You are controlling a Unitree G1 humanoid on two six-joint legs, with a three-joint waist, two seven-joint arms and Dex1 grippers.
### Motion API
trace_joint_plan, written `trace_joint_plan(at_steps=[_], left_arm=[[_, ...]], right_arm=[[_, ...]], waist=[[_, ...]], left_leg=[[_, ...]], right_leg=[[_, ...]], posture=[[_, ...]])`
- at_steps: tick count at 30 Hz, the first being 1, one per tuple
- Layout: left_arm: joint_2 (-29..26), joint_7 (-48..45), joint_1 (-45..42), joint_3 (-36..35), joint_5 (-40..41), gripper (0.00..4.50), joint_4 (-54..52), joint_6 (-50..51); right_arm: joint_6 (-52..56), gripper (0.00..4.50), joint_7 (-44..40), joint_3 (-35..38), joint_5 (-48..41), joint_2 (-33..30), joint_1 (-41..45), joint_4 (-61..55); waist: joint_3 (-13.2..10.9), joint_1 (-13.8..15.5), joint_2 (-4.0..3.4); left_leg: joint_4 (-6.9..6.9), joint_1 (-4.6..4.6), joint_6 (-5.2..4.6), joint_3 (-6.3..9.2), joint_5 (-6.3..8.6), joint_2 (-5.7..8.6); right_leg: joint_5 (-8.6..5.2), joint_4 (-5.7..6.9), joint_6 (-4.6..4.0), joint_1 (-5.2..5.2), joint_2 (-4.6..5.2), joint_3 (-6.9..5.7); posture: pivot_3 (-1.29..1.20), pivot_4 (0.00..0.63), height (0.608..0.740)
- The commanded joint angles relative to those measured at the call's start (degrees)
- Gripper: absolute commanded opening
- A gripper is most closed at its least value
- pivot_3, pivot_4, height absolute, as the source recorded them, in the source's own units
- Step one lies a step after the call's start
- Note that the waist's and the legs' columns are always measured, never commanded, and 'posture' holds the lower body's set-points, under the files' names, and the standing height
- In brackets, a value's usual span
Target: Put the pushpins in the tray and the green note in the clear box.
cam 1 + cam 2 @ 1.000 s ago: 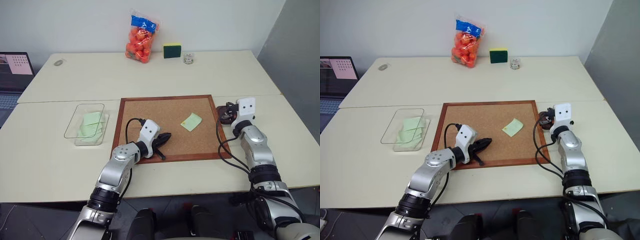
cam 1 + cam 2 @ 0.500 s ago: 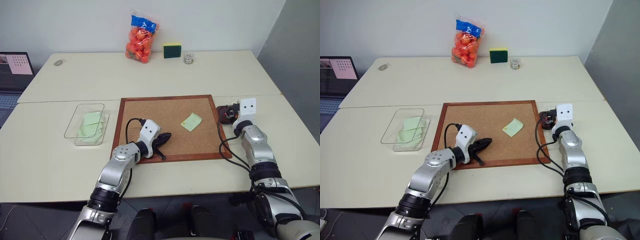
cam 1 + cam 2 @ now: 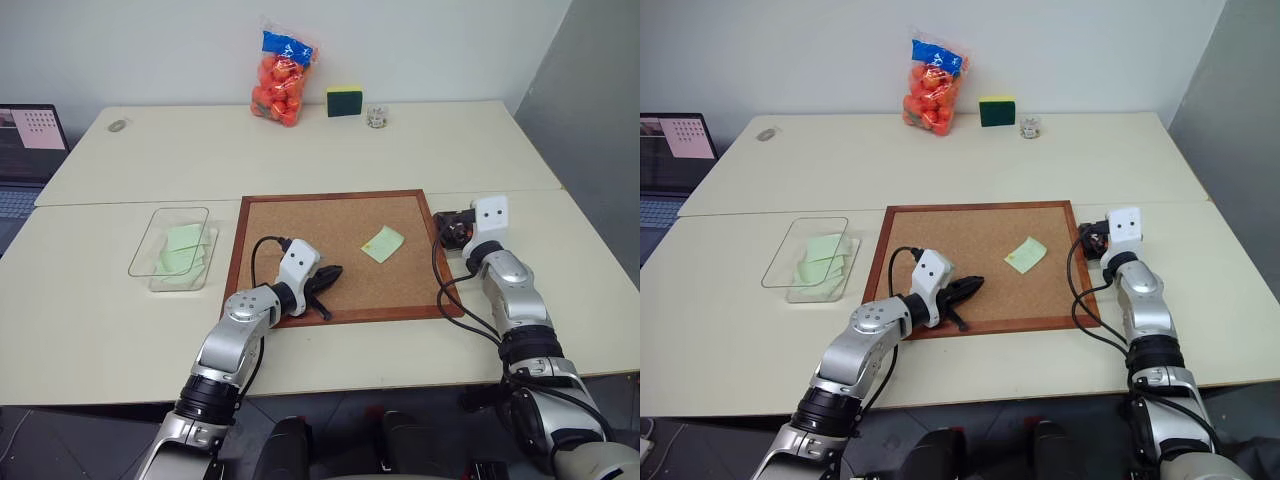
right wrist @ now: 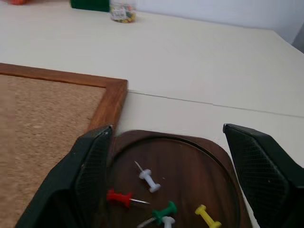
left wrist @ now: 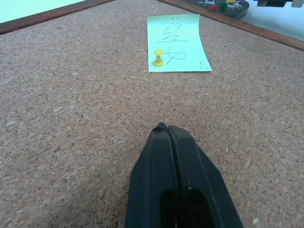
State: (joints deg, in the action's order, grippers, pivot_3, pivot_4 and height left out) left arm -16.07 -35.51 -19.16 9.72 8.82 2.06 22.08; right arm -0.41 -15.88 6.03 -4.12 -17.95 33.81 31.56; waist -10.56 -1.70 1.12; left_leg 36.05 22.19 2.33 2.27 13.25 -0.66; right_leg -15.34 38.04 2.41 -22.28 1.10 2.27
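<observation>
The green note (image 3: 383, 243) lies on the cork board (image 3: 300, 225), held by a yellow pushpin (image 5: 158, 57). My left gripper (image 5: 166, 129) rests shut on the cork, short of the note, holding nothing. The dark brown tray (image 4: 190, 164) sits just off the board's right edge and holds several pushpins: red (image 4: 118, 197), green (image 4: 165, 210), yellow (image 4: 207, 216) and white (image 4: 149, 180). Over that tray my right gripper (image 4: 167, 129) is open, one finger at each side, nothing between them. The clear box (image 3: 170, 248) stands left of the board with pale green notes inside.
At the table's far edge are a bag of orange fruit (image 3: 282, 85), a yellow-and-green sponge (image 3: 343, 100) and a small glass jar (image 3: 376, 117). A laptop (image 3: 28, 150) sits at the far left. A seam runs across the table behind the board.
My right gripper's fingers have spread open above the tray. The left arm has stayed still on the cork board.
</observation>
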Motion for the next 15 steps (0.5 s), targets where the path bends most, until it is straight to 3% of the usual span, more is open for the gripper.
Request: trace_joint_plan(at_steps=[1, 7, 15], left_arm=[[0.3, 0.3, 0.6, 1.0, -0.6, 0.0, 0.5, 0.7], [0.4, 0.4, 0.9, 1.1, -0.7, 0.0, 0.1, 0.8], [0.4, 0.6, 1.0, 1.0, -0.8, 0.0, 0.0, 0.6]], right_arm=[[-1.1, 3.91, -9.5, -3.3, -4.2, 1.4, -2.4, -9.7], [2.5, 3.91, -19.6, -8.7, -7.8, 2.8, -6.3, -18.8], [5.7, 3.91, -20.2, -13.0, -4.0, 3.5, -6.0, -15.7]], waist=[[0.0, 0.0, 0.0], [0.0, 0.1, 0.0], [0.0, 0.1, 0.0]], left_leg=[[0.0, 0.0, 0.0, 0.01, 0.0, -0.01], [0.01, 0.0, 0.0, 0.04, 0.0, -0.02], [0.01, -0.02, 0.0, 0.05, 0.0, -0.01]], right_leg=[[0.0, 0.0, 0.0, 0.01, 0.0, -0.01], [0.01, 0.01, 0.02, 0.01, 0.01, -0.03], [0.01, -0.02, 0.02, 0.02, 0.01, -0.05]], posture=[[0.0, 0.15, 0.74], [0.0, 0.15, 0.74], [0.0, 0.15, 0.74]])
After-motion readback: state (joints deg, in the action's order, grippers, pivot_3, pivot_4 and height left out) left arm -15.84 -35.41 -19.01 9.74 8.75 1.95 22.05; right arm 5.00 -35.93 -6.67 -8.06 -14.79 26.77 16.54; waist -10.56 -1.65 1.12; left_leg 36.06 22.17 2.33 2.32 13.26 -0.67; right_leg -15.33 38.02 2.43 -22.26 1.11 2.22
